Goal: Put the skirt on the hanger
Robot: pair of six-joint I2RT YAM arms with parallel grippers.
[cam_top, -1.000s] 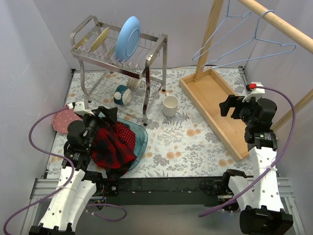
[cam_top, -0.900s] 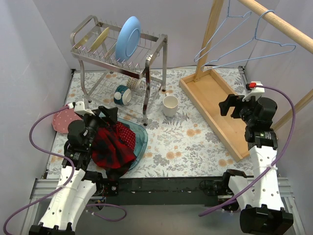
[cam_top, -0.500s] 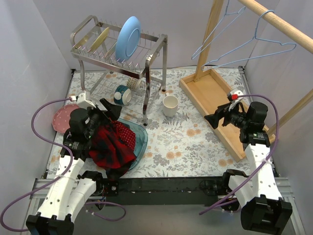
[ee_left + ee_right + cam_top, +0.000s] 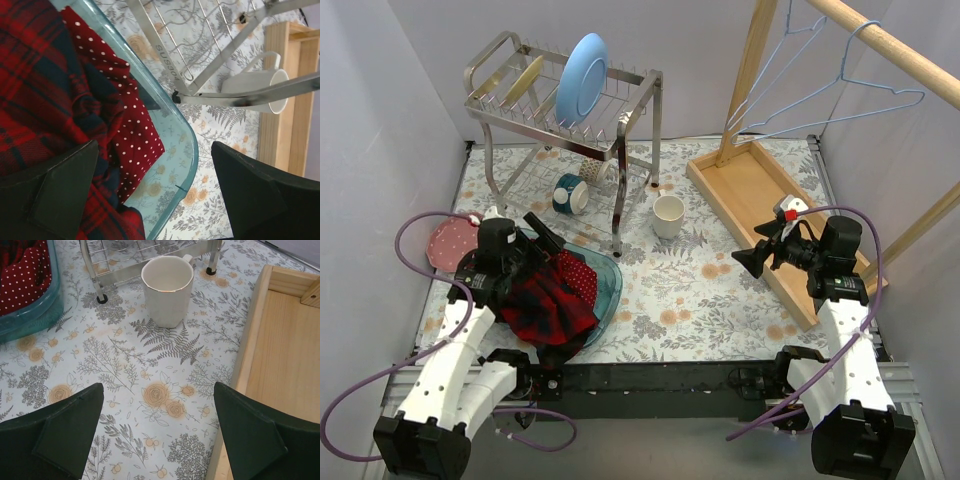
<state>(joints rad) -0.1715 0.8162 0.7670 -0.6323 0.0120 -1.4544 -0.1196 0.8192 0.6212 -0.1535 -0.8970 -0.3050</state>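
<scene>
The skirt [image 4: 582,277], bright red with white dots, lies bunched in a teal bin [image 4: 610,292], partly under a dark plaid shirt [image 4: 542,305]. In the left wrist view the skirt [image 4: 131,125] lies beside the plaid shirt [image 4: 35,90]. My left gripper [image 4: 544,243] is open and empty just above these clothes, its fingers [image 4: 75,180] straddling the bin rim. Two light blue wire hangers [image 4: 840,95] hang from a wooden rail [image 4: 890,45] at the back right. My right gripper [image 4: 748,258] is open and empty, well above the floral mat by the wooden tray. A corner of the skirt [image 4: 25,275] shows in the right wrist view.
A metal dish rack [image 4: 620,135] with a blue plate [image 4: 582,68] stands at the back left. A white mug [image 4: 668,215] stands beside it, and a teal mug [image 4: 567,192] under it. A long wooden tray [image 4: 760,205] lies on the right. A pink plate [image 4: 445,242] lies at the far left.
My right gripper has come down and leftward from above the wooden tray to well above the mat. My left gripper has come down over the bin. The clothes have not moved.
</scene>
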